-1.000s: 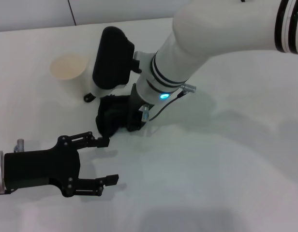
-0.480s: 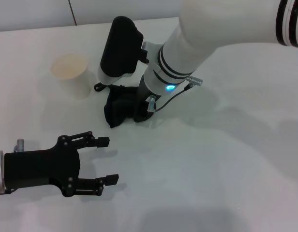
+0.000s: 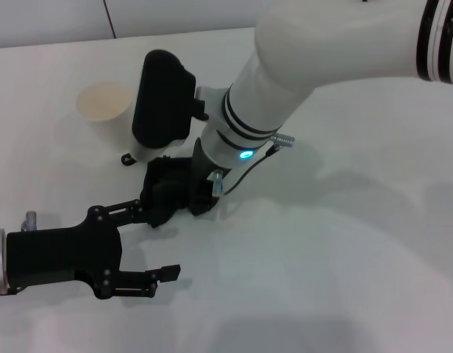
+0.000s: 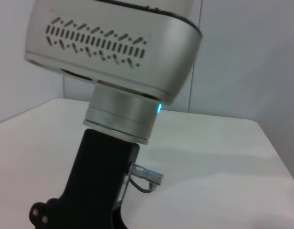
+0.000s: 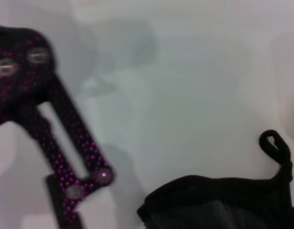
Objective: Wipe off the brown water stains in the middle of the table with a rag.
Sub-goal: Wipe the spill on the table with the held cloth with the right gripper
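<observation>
Near the front edge of the table [image 3: 373, 257] the left gripper [image 3: 162, 244] hovers with fingers spread wide, just beyond it the right gripper [image 3: 184, 197] presses the bunched rag [image 3: 166, 193] onto the tabletop mid-table, clamped on it, and a white paper cup [image 3: 105, 104] stands toward the far left; no writing is legible.

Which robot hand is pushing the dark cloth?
The right hand, reaching in from above, presses the rag on the table. The left hand waits open, empty, nearby.

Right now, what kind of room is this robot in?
Probably a robot lab or test room, though little shows. There is only a large plain white table, a bare pale wall behind it, and staged props: a white paper cup and a small dark cloth rag.
</observation>
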`<state>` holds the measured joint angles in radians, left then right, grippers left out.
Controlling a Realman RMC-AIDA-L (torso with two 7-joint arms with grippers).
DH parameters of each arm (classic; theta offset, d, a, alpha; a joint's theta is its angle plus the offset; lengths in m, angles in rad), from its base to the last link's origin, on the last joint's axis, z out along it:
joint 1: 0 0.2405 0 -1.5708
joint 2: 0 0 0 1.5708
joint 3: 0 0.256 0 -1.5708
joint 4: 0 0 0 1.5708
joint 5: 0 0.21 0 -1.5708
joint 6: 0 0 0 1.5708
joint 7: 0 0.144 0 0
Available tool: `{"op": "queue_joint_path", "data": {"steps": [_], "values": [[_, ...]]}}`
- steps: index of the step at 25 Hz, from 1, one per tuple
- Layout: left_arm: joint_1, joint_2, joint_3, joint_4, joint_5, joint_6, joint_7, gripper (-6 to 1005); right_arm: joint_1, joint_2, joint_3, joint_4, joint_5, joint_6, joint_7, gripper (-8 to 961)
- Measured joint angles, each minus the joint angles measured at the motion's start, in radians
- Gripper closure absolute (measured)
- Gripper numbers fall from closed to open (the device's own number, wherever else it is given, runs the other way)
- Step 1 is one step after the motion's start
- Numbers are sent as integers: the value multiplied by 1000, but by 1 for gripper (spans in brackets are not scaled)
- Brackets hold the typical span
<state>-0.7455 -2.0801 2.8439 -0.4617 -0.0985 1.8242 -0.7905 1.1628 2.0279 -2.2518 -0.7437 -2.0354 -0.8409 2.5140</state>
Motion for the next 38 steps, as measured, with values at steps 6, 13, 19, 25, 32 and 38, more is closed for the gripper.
{"op": "queue_joint_path", "data": {"steps": [6, 13, 19, 25, 32, 38], "values": [[0, 0, 0, 0, -1, -2, 0, 140, -3, 0, -27, -24, 8, -3, 0, 853], [0, 0, 0, 0, -1, -2, 1, 140, -5, 0, 4, 10, -3, 5, 0, 851], [6, 0, 0, 0, -12, -2, 1, 140, -21, 0, 70, 26, -61, 0, -1, 850], [11, 0, 0, -7, -13, -2, 1, 140, -30, -5, 98, -2, -71, -20, -1, 850], [13, 3, 0, -6, -28, -2, 1, 140, -170, -9, 272, -182, -226, -147, -3, 848], [14, 5, 0, -8, -28, 5, -8, 140, -279, -15, 395, -296, -297, -253, -18, 847]]}}
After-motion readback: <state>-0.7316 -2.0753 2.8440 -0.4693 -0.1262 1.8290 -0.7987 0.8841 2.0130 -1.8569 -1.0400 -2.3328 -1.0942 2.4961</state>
